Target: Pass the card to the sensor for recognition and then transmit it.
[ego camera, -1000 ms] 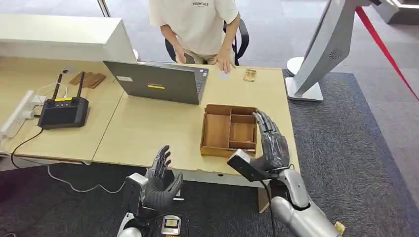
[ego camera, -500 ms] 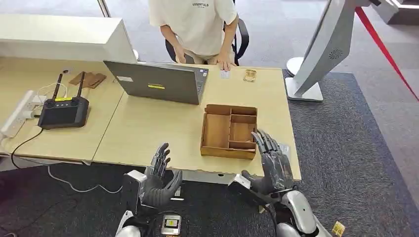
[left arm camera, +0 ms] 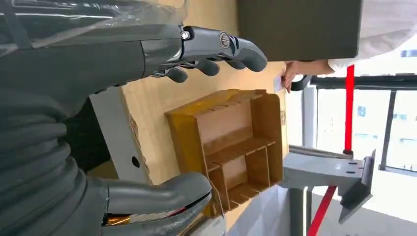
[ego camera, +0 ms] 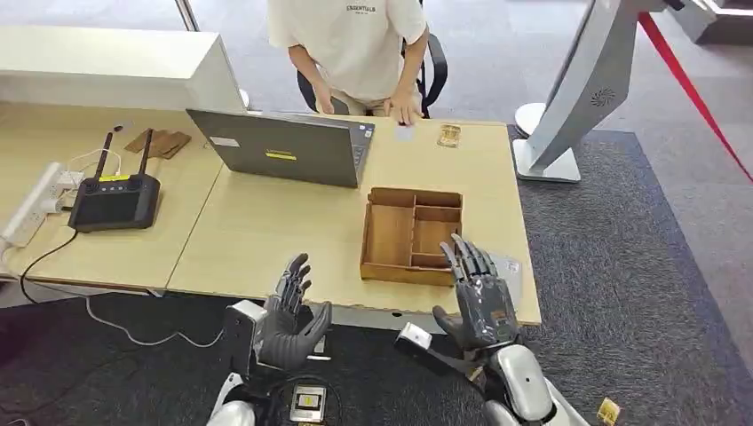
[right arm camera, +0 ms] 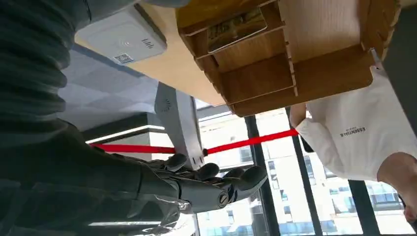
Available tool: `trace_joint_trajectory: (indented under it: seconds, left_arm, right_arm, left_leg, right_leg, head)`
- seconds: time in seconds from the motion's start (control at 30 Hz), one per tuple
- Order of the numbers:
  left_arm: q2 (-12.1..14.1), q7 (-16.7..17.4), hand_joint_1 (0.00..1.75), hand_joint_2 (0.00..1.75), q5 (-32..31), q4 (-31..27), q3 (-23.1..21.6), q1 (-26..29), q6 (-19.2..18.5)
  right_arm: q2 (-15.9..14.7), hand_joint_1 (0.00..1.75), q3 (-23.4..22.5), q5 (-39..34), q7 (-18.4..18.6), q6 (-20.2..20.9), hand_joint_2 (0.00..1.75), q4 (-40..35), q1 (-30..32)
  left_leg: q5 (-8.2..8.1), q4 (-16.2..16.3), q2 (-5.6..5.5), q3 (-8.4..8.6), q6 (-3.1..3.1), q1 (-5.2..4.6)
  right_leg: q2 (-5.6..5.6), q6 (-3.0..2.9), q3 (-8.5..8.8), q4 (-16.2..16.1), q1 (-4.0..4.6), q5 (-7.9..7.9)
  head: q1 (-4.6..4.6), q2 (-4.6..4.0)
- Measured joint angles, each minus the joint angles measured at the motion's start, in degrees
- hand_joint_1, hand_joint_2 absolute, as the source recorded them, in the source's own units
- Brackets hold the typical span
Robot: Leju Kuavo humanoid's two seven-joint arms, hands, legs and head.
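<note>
- The person's (ego camera: pixel 351 40) cream T-shirt reads "ESSENTIALS" across the chest; the same word shows on it in the right wrist view.
- The white sensor (right arm camera: pixel 122 41), a flat reader, carries a small QR-style label and a contactless wave mark; it lies on the table (ego camera: pixel 266 231) just beside the wooden tray, at the table's right edge.
- The laptop (ego camera: pixel 284 146) lid bears a yellow sticker and a white label, too small to read.
- The wooden tray (ego camera: pixel 411 235) is split into one long compartment and several small ones. In the right wrist view a card (right arm camera: pixel 236 27) with a dark printed face lies in one of the small end compartments; its print cannot be read.
- The right hand (ego camera: pixel 479 293) holds nothing, fingers straight and spread, raised at the tray's near right corner.
- The left hand (ego camera: pixel 289 315) also holds nothing, fingers apart and thumb out, in front of the table's near edge.
- A black controller (ego camera: pixel 115 200) with two antennas sits on the left table.
</note>
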Motion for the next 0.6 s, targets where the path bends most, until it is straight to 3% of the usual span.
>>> trace_joint_trajectory:
  seconds: [0.6]
  left_arm:
    - [0.00, -0.15, 0.00, 1.75, 1.88, 0.39, -1.99, -1.55, 0.00]
  right_arm:
    - [7.26, 0.00, 0.39, -2.03, -3.41, -2.80, 1.75, 22.61, -7.62]
  left_leg:
    - [0.00, 0.00, 0.00, -0.02, 0.00, 0.00]
  right_leg:
    - [0.00, 0.00, -0.03, 0.01, 0.00, 0.00]
  head:
    - [0.02, 0.00]
